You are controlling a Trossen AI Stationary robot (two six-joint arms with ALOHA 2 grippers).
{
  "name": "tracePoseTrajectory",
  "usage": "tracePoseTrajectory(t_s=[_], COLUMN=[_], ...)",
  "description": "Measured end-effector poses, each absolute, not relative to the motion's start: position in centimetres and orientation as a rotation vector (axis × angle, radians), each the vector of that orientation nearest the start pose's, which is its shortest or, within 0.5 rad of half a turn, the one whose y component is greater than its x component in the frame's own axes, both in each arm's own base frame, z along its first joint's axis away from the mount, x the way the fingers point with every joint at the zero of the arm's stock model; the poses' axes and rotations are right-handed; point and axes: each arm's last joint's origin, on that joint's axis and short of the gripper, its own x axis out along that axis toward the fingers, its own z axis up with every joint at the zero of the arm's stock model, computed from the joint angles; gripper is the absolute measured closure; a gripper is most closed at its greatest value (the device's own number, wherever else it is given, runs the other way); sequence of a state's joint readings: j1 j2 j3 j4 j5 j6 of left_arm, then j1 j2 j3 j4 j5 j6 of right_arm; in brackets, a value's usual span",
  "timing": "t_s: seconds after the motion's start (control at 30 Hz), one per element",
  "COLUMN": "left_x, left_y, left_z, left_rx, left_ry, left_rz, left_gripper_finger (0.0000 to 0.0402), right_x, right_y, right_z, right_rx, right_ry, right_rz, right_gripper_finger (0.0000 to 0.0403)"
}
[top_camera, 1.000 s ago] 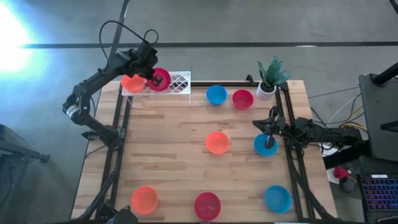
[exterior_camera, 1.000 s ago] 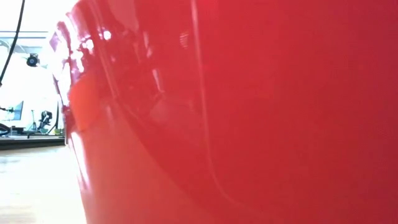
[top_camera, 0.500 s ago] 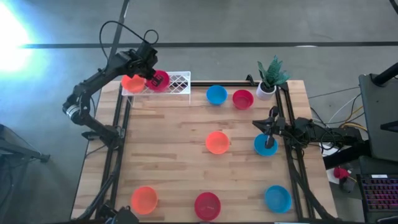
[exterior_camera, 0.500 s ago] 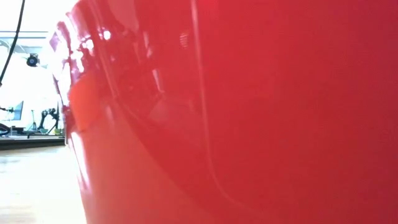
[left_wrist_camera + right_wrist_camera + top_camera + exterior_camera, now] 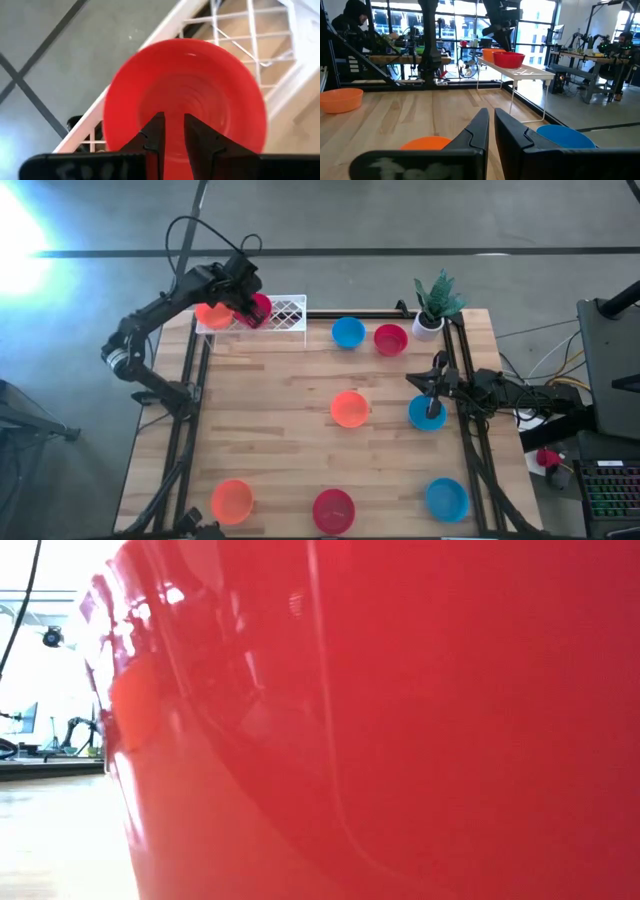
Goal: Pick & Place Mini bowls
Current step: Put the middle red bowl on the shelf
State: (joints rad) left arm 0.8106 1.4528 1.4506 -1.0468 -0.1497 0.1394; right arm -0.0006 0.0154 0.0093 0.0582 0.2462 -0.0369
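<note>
The left gripper (image 5: 170, 131) is up at the far left corner of the table, slightly open over a crimson mini bowl (image 5: 258, 309) that rests on the white wire-mesh rack (image 5: 283, 313), right beside an orange bowl (image 5: 211, 313) that already sits on the rack. From the left wrist view the fingers are close together with no bowl wall between them, bowl mouth facing the camera. If I had been doing this step, I'd have brought the bowl level and low onto the mesh before letting go, and kept it clear of the orange one so they don't knock each other off the edge. The rack is narrow, so dropping from height looks risky. The right gripper (image 5: 433, 402) waits at the table's right edge over a blue bowl (image 5: 424, 414), fingers nearly together and not gripping anything as far as I can see. The other bowls lie loose on the table (image 5: 280, 430): blue and red by the potted plant (image 5: 433, 304), orange in the middle, three more along the near edge.
</note>
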Motion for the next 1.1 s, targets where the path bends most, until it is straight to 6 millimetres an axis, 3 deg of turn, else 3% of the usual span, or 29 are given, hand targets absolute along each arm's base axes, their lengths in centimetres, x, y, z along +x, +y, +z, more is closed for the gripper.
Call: tracePoseTrajectory(t_s=[0.33,0.53,1.1], left_x=[19.6,19.5,18.9], left_y=[20.1,19.9,20.4], left_z=[34.0,32.5,32.3], left_rx=[-0.206,-0.219,-0.104], left_ry=[1.11,1.165,1.255], left_rz=[0.759,0.743,0.959], left_gripper_finger=[0.0338,0.0338,0.0338], right_x=[9.7,9.7,9.7], right_y=[-0.7,-0.7,-0.7], right_z=[17.1,17.1,17.1], right_rx=[-0.031,-0.027,-0.029], right_ry=[-0.046,-0.047,-0.047], right_rz=[-0.248,-0.248,-0.248], right_gripper_finger=[0.0374,0.0374,0.0374])
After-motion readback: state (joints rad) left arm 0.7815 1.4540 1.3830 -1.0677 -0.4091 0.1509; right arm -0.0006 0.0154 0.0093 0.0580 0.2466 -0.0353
